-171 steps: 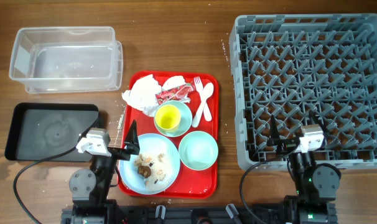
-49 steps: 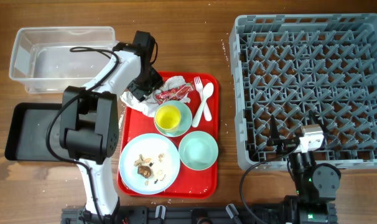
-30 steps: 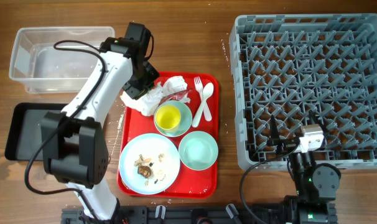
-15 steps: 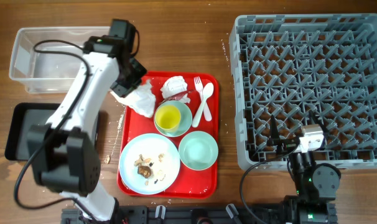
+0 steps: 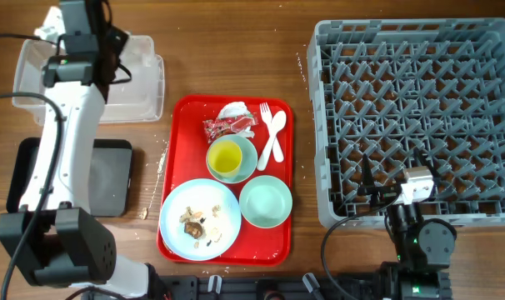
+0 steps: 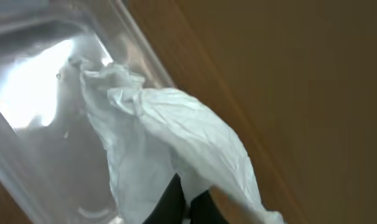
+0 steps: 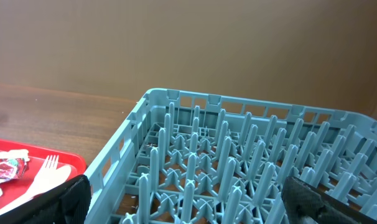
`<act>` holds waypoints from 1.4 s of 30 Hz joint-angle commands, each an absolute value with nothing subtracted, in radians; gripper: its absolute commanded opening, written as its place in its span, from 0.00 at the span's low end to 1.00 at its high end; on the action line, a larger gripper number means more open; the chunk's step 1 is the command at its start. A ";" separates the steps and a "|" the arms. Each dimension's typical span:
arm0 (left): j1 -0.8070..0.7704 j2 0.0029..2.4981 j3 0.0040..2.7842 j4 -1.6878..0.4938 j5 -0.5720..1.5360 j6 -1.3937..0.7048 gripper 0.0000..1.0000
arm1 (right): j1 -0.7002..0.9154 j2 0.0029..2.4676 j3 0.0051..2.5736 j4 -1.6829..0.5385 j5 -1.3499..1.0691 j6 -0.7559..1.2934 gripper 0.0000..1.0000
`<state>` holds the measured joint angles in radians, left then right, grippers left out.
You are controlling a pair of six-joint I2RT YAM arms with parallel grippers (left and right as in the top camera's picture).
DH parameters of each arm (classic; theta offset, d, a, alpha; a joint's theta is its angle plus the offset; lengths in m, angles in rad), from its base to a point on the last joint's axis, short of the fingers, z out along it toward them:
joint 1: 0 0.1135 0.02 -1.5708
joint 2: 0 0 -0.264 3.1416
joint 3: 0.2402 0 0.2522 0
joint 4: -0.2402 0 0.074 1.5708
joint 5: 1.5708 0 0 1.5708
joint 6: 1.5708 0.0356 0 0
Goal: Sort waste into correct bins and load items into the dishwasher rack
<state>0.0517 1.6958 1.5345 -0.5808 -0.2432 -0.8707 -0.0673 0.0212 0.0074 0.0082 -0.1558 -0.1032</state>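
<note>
Left pincer [image 6: 187, 206]: closed on a crumpled white napkin [image 6: 176, 137], which hangs over the clear tub [image 5: 152, 87] at 10 o'clock on the table; half a second ago it was lifting that napkin off the 10 o'clock corner of the red tray [image 5: 182, 142], a corner now bare; judged one release short of the first waste binned; black tray [image 5: 115, 179]: 8 o'clock, partly under the arm, nothing seen in it; on the red tray, centre: second napkin [image 5: 233, 111] and wrapper [image 5: 230, 126] at its 12 o'clock, not yet sorted; fork [image 5: 265, 117] and spoon [image 5: 277, 133] at 1 o'clock; yellow cup [image 5: 226, 158] inside the light blue bowl [image 5: 249, 150]; plate [image 5: 223, 229] with food scraps [image 5: 194, 221] at 7 o'clock; mint bowl [image 5: 266, 202] at 5 o'clock; dishwasher rack [image 5: 419, 108]: 3 o'clock, nothing loaded; right pincer [image 7: 188, 202]: fingers wide apart, parked at the rack's near edge, 5 o'clock, unchanged.
</note>
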 commanded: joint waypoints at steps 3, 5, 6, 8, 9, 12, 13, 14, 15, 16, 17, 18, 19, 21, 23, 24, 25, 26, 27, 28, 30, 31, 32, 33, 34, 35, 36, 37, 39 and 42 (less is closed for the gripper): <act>0.118 1.765 1.546 -0.563 -0.308 -0.872 0.06 | -0.072 0.014 0.005 0.011 -0.150 -0.113 1.00; 0.138 1.810 1.546 -0.564 -0.308 -0.872 0.45 | -0.072 0.014 0.005 0.011 -0.150 -0.113 1.00; 0.144 1.822 1.546 -0.567 -0.308 -0.872 0.82 | -0.072 0.014 0.005 0.011 -0.150 -0.113 1.00; 0.152 1.832 1.546 -0.588 -0.308 -0.871 0.98 | -0.072 0.014 0.005 0.011 -0.150 -0.113 1.00; 0.152 1.820 1.547 -0.593 -0.304 -0.868 0.98 | -0.072 0.014 0.005 0.011 -0.150 -0.113 1.00; 0.145 1.754 1.547 -0.620 -0.265 -0.868 0.98 | -0.072 0.014 0.005 0.011 -0.150 -0.113 1.00; 0.142 1.729 1.547 -0.635 -0.226 -0.868 0.98 | -0.072 0.014 0.005 0.011 -0.150 -0.113 1.00; 0.139 1.694 1.547 -0.660 -0.139 -0.867 0.97 | -0.072 0.014 0.005 0.011 -0.150 -0.113 1.00; 0.136 1.664 1.547 -0.682 -0.050 -0.861 0.92 | -0.072 0.014 0.005 0.011 -0.150 -0.113 1.00; 0.128 1.641 1.547 -0.694 0.060 -0.831 0.83 | -0.072 0.014 0.005 0.011 -0.150 -0.113 1.00; 0.110 1.629 1.547 -0.697 0.166 -0.791 0.77 | -0.072 0.014 0.005 0.011 -0.150 -0.113 1.00; 0.082 1.628 1.547 -0.699 0.254 -0.736 0.77 | -0.072 0.014 0.005 0.011 -0.150 -0.113 1.00; 0.049 1.630 1.547 -0.715 0.302 -0.683 0.78 | -0.072 0.014 0.005 0.011 -0.150 -0.113 1.00; -0.025 1.645 1.547 -0.778 0.285 -0.633 0.80 | -0.072 0.014 0.005 0.011 -0.150 -0.113 1.00; -0.101 1.675 1.547 -0.828 0.244 -0.605 0.80 | -0.072 0.014 0.005 0.011 -0.150 -0.113 1.00; -0.151 1.703 1.546 -0.850 0.214 -0.605 0.82 | -0.072 0.014 0.005 0.011 -0.150 -0.113 1.00; -0.179 1.721 1.546 -0.860 0.195 -0.605 0.82 | -0.072 0.014 0.005 0.011 -0.150 -0.113 1.00; -0.225 1.756 1.545 -0.872 0.146 -0.604 0.82 | -0.072 0.014 0.005 0.011 -0.150 -0.113 1.00; -0.244 1.773 1.544 -0.876 0.118 -0.605 0.83 | -0.072 0.014 0.005 0.011 -0.150 -0.113 0.99; -0.278 1.815 1.544 -0.880 0.063 -0.605 0.85 | -0.072 0.014 0.005 0.011 -0.150 -0.113 1.00; -0.302 1.871 1.544 -0.883 0.052 -0.606 0.86 | -0.072 0.014 0.005 0.011 -0.150 -0.113 1.00; -0.308 1.895 1.544 -0.884 0.056 -0.606 0.86 | -0.072 0.014 0.005 0.011 -0.150 -0.113 1.00; -0.318 1.935 1.544 -0.890 0.059 -0.605 0.88 | -0.072 0.014 0.005 0.011 -0.150 -0.113 1.00; -0.321 1.963 1.544 -0.891 0.059 -0.595 0.88 | -0.072 0.014 0.005 0.011 -0.150 -0.113 1.00; -0.323 1.983 1.544 -0.888 0.071 -0.557 0.88 | -0.072 0.014 0.005 0.011 -0.150 -0.113 1.00; -0.323 2.004 1.544 -0.887 0.090 -0.509 0.91 | -0.072 0.014 0.005 0.011 -0.150 -0.113 1.00; -0.323 2.028 1.544 -0.889 0.119 -0.445 0.94 | -0.072 0.014 0.005 0.011 -0.150 -0.113 1.00; -0.323 2.046 1.544 -0.897 0.148 -0.388 0.99 | -0.072 0.014 0.005 0.011 -0.150 -0.113 1.00; -0.323 2.064 1.544 -0.921 0.164 -0.313 1.00 | -0.072 0.014 0.005 0.011 -0.150 -0.113 1.00; -0.323 2.065 1.544 -0.937 0.164 -0.230 0.99 | -0.072 0.014 0.005 0.011 -0.150 -0.113 1.00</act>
<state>-0.3199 2.0617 1.5436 -0.9314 0.1364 -0.3775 -0.0673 0.0212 0.0074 0.0082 -0.1558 -0.1032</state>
